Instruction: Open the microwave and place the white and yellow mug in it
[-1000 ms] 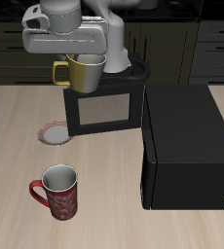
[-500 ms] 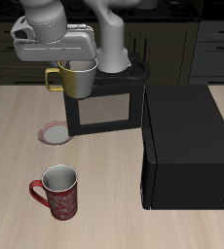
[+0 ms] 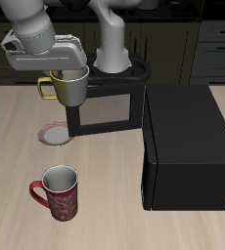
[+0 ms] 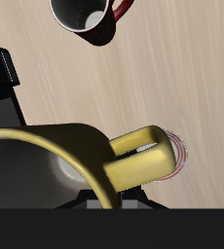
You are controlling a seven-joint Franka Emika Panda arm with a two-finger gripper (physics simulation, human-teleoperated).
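The claw (image 3: 73, 70) is gripping the white and yellow mug (image 3: 69, 87) by its rim from above, and the mug is hanging in the air, upright, above the counter (image 3: 17, 137) and just in front of the open door of the microwave (image 3: 183, 146). The fingers themselves are mostly hidden behind the wrist body, so I cannot see exactly how wide they are standing, but they are closed enough to be carrying the mug.

The mug is looking like glazed ceramic: stiff, rather hard, probably not heavy for this arm, but smooth and therefore a little slippery. A pinch on the wall at the rim, with one finger inside and one outside, seems a reasonable hold. The loop handle (image 4: 143, 156) is too curved for flat fingers. If the mug is knocked against the door or the cavity edge, it may rotate in the grip or chip, so I think slow moving is better.

The outside of the mug is mustard yellow on the handle side and whitish grey on the other, the inside is whitish grey, and the yellow handle is pointing away from the microwave. In the wrist view the handle is showing thick and rounded, above a small white plate with a reddish rim on the counter.

The microwave is a large black box, and its door (image 3: 105, 112) with the dark window is standing swung open. A red patterned mug (image 3: 58, 190) is standing nearer the counter's front edge, well apart.
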